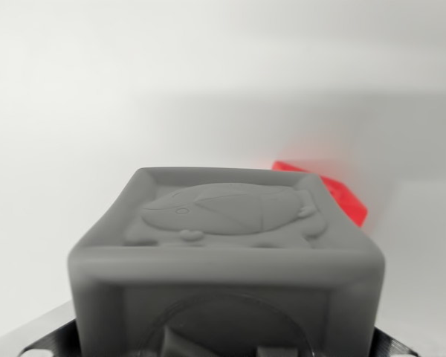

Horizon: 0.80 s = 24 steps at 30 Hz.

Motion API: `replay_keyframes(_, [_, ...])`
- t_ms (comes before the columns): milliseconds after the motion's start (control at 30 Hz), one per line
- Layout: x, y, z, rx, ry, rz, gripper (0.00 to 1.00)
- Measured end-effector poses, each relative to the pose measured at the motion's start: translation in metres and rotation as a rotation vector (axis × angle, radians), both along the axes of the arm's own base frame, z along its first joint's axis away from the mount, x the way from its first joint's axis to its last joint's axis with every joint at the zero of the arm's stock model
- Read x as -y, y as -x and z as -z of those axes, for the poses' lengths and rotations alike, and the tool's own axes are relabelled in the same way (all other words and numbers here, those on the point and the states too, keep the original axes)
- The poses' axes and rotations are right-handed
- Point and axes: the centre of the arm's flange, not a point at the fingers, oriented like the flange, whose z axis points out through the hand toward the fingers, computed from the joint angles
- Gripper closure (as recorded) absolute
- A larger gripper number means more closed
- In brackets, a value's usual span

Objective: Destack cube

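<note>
From the wrist view I see a grey cube filling the near centre of the picture, its top face carrying a raised animal-like relief inside a rim. Just behind it on the right, a red cube peeks out, tilted and mostly hidden by the grey one; I cannot tell whether they touch. Dark parts of the end effector show at the bottom corners beside the grey cube, but I cannot tell whether it grips. The white tabletop stretches beyond.
</note>
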Motion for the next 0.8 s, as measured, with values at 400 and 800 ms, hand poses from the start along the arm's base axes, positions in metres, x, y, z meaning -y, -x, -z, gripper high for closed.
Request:
replay_keyframes(400, [-0.017, -0.012, 0.012, 0.001, -0.002, -0.102, 1.00])
replay_keyframes(800, [-0.034, -0.024, 0.023, 0.001, -0.004, -0.198, 1.00])
